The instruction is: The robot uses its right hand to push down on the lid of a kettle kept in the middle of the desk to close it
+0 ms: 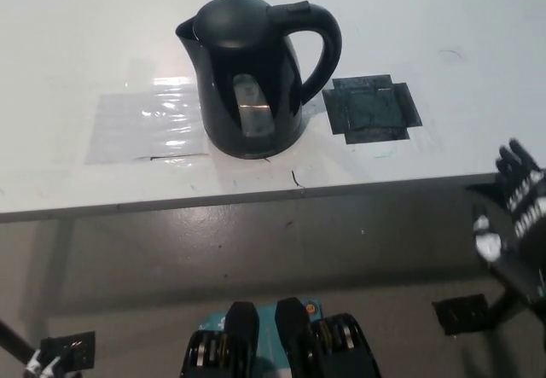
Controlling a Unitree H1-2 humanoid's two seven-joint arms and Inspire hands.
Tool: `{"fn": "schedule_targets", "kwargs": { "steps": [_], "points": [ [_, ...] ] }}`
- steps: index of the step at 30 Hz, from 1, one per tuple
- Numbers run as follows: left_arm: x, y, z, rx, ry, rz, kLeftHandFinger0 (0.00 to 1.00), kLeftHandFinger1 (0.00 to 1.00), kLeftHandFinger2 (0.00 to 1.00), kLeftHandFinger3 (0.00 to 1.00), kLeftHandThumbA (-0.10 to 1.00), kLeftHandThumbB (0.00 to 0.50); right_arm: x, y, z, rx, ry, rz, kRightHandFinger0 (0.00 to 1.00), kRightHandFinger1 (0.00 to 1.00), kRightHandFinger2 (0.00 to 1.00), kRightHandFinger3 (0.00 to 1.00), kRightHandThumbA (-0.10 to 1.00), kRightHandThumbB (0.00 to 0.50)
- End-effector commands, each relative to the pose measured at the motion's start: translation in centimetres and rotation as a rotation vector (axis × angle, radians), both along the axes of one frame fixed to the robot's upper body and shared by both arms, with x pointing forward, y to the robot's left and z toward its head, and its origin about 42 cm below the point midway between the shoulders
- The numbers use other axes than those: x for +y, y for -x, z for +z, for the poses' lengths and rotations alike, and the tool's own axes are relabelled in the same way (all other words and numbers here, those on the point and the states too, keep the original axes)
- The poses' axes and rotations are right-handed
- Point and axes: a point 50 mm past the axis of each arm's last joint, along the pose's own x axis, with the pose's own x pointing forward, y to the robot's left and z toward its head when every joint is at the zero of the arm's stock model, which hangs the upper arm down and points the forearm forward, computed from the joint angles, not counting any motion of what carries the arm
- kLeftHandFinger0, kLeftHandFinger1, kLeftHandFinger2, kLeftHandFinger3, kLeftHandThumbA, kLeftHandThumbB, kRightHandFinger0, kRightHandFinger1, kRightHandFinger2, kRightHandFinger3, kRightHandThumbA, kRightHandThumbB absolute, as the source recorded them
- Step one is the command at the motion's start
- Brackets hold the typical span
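Note:
A black electric kettle stands upright on the white desk, spout to the left and handle to the right. Its domed lid lies flat and closed on top. My black right hand hangs at the right edge of the head view, below the desk's front edge and well away from the kettle. Its fingers are spread and hold nothing. My white left hand is partly in view at the bottom-left corner.
A clear plastic sheet is taped to the desk left of the kettle. A dark tape patch lies to the kettle's right. The desk's front edge runs across the middle of the picture, with floor below.

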Motion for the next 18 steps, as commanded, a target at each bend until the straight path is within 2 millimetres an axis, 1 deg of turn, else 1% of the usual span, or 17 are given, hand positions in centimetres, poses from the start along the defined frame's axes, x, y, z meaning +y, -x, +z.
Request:
{"fn": "schedule_targets", "kwargs": {
  "steps": [1,2,3,4,5,6,7,8,9,11,12,13,14,15,16,17,18],
  "points": [
    [1.6,0.0,1.6,-0.083,-0.034,0.027,1.00,1.00,0.91,1.00,0.24,0.163,0.3,2.4,1.3,-0.084,0.091,0.079,1.00,1.00,1.00,1.00,0.39,0.130],
    [1.6,-0.1,1.6,-0.081,-0.037,0.021,1.00,1.00,0.91,1.00,0.24,0.163,0.2,2.6,0.9,-0.071,0.087,0.076,1.00,1.00,1.00,1.00,0.38,0.130],
    [1.6,0.0,1.6,-0.083,-0.037,0.015,1.00,1.00,0.92,1.00,0.25,0.148,0.1,2.6,0.3,-0.063,0.106,0.066,1.00,1.00,1.00,1.00,0.39,0.127],
    [1.7,-0.3,1.6,-0.083,-0.042,0.009,1.00,1.00,0.92,1.00,0.25,0.143,-0.1,2.5,-0.6,-0.048,0.112,0.051,1.00,1.00,1.00,1.00,0.40,0.134],
    [1.7,-0.3,1.6,-0.083,-0.039,0.010,1.00,1.00,0.92,1.00,0.25,0.149,-0.3,2.1,-1.3,-0.039,0.128,0.037,1.00,1.00,1.00,1.00,0.40,0.128],
    [1.7,-0.4,1.6,-0.081,-0.041,0.013,1.00,1.00,0.91,1.00,0.25,0.161,-0.5,1.6,-2.1,-0.015,0.121,0.017,1.00,1.00,1.00,1.00,0.38,0.126],
    [1.7,-0.5,1.6,-0.080,-0.039,0.014,1.00,1.00,0.90,1.00,0.25,0.172,-0.9,0.9,-3.2,0.013,0.116,-0.008,1.00,1.00,1.00,1.00,0.39,0.134],
    [1.8,-0.5,1.6,-0.081,-0.044,0.012,1.00,1.00,0.89,1.00,0.25,0.175,-1.4,0.1,-4.3,0.038,0.106,-0.031,1.00,1.00,1.00,1.00,0.34,0.107],
    [1.8,-0.4,1.5,-0.075,-0.047,0.005,1.00,1.00,0.89,1.00,0.24,0.171,-2.0,-0.3,-5.9,0.068,0.068,-0.051,1.00,1.00,1.00,1.00,0.32,0.116],
    [1.9,-0.4,1.5,-0.073,-0.048,0.002,1.00,1.00,0.89,1.00,0.24,0.171,-2.1,-0.2,-6.2,0.068,0.063,-0.054,1.00,1.00,1.00,1.00,0.31,0.115],
    [1.8,-0.4,1.6,-0.073,-0.049,0.004,1.00,1.00,0.88,1.00,0.24,0.176,-2.5,-0.8,-7.4,0.097,0.011,-0.065,1.00,1.00,1.00,1.00,0.28,0.109],
    [1.7,-0.7,1.6,-0.069,-0.044,-0.008,1.00,1.00,0.89,1.00,0.23,0.178,-3.5,-1.5,-10.2,0.165,-0.094,-0.099,1.00,1.00,1.00,1.00,0.23,0.102],
    [1.7,-0.8,1.6,-0.066,-0.044,-0.006,1.00,1.00,0.89,1.00,0.24,0.177,-3.6,-1.7,-10.7,0.178,-0.110,-0.097,1.00,1.00,1.00,1.00,0.25,0.103],
    [1.7,-1.3,1.8,-0.078,-0.052,-0.004,1.00,1.00,0.89,1.00,0.25,0.192,-3.9,-2.8,-11.2,0.188,-0.149,-0.082,1.00,1.00,1.00,1.00,0.22,0.062],
    [1.7,-1.4,1.7,-0.076,-0.060,-0.006,1.00,1.00,0.89,1.00,0.27,0.201,-4.0,-3.0,-11.4,0.187,-0.145,-0.089,1.00,1.00,1.00,1.00,0.22,0.060],
    [2.0,-1.9,2.1,-0.090,-0.067,-0.003,1.00,1.00,0.89,1.00,0.27,0.203,-3.8,-3.9,-11.2,0.175,-0.155,-0.087,1.00,1.00,1.00,1.00,0.21,0.044],
    [2.0,-1.9,2.1,-0.093,-0.067,-0.004,1.00,1.00,0.89,1.00,0.26,0.197,-3.9,-4.0,-11.3,0.174,-0.164,-0.087,1.00,1.00,1.00,1.00,0.19,0.030]
  ]
}}
